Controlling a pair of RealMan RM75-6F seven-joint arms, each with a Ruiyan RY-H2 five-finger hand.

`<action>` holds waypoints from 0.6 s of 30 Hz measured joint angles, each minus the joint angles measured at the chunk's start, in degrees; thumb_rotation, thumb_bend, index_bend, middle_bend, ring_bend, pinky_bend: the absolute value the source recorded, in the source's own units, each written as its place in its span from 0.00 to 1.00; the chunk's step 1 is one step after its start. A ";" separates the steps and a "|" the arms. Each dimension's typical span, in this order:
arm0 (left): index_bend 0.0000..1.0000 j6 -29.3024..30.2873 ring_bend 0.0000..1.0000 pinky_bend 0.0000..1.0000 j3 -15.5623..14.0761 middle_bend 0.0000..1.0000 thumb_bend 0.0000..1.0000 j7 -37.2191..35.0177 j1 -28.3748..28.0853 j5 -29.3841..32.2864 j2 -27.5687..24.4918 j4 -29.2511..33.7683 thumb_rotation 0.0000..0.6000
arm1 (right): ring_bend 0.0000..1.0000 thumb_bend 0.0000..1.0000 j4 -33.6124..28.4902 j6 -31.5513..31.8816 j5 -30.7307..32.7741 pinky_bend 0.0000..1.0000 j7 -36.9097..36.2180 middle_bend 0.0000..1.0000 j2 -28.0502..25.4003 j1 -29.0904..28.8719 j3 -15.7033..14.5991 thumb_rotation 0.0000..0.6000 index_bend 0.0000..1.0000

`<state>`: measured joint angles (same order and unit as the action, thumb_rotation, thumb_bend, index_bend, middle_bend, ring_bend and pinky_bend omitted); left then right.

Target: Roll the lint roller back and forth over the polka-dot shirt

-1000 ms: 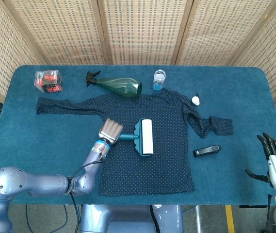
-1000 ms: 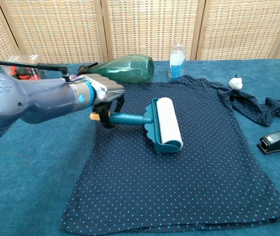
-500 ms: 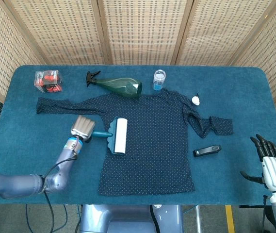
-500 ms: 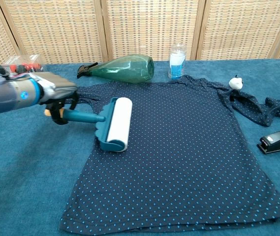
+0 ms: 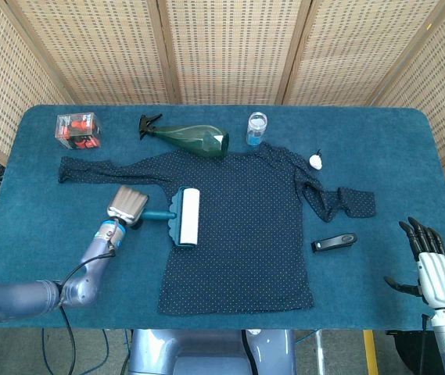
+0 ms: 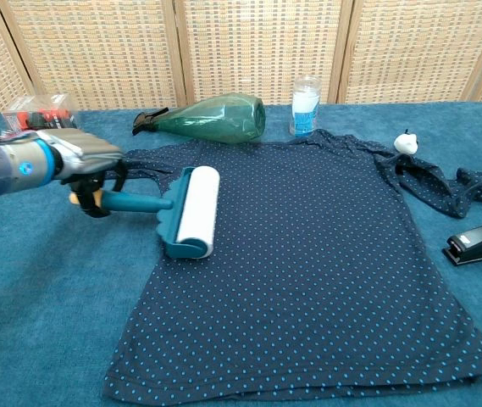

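— Where the table's near edge begins, what is listed first?

— Item one: right hand (image 5: 435, 269), at the near right corner, off the shirt; fingers spread apart, nothing held. Seen in the head view only.

— And on the cloth itself?

— Item two: polka-dot shirt (image 6: 308, 254), dark navy with light blue dots, laid flat on the blue table (image 5: 34, 195), hem toward the robot, collar toward the far side. One sleeve runs out flat to the left; the other lies bunched at the right.

— Next to it on the right?

— Item three: black stapler (image 5: 333, 243), on the table just beside the shirt's right edge, apart from the right hand.

— The tool?

— Item four: lint roller (image 6: 191, 212), teal frame, white drum. Drum rests on the shirt's left side, near the left edge of the body below the sleeve. Handle points left, off the cloth.

— Who has it?

— Item five: left hand (image 6: 84, 161), fingers wrapped round the handle's end, gripping it over the table left of the shirt.

— Farther back?

— Item six: small white object (image 5: 315, 160), by the right shoulder. Item seven: green spray bottle (image 5: 193, 138), lying on its side beyond the collar. Item eight: clear bottle with blue label (image 6: 306, 105), upright, just right of the sprayer. Item nine: clear box with red contents (image 5: 78, 130), far left.
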<state>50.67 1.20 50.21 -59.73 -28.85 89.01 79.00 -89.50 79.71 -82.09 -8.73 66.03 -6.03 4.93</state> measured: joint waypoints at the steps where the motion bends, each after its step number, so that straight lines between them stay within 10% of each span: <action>1: 0.88 0.18 0.65 0.62 0.24 0.85 0.60 0.32 -0.34 0.13 0.41 0.14 1.00 | 0.00 0.13 0.00 0.00 0.00 0.00 -0.05 0.00 -0.02 0.00 0.00 1.00 0.00; 18: 0.88 6.46 0.65 0.62 5.45 0.85 0.60 10.30 -8.70 10.36 10.06 2.93 1.00 | 0.00 0.13 -0.21 0.09 -0.47 0.00 -0.67 0.00 -0.30 0.01 -0.27 1.00 0.00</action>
<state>57.12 6.65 60.51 -68.43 -18.49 99.07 81.93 -89.72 79.79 -82.56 -9.40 65.73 -6.02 4.66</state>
